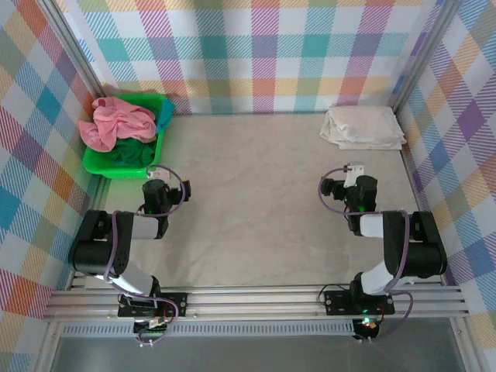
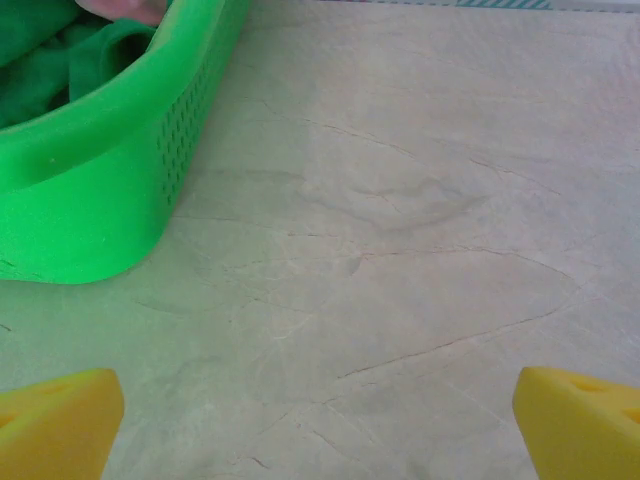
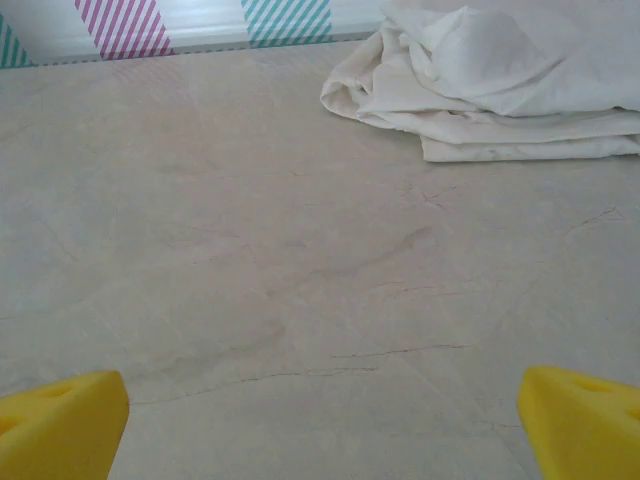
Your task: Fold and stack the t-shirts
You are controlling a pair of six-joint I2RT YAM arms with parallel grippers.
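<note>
My left gripper and right gripper both hung wide open, empty. The pink t-shirt lay in the bin just ahead-left of the left one; I reckoned pinching its topmost fold best.

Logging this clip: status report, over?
Left end effector, right end effector open, empty. Cream-white cloth t-shirt folded far right; salmon-pink cloth t-shirt in bright green plastic bin.

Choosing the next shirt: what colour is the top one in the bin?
The top shirt is salmon pink; top external view.
</note>
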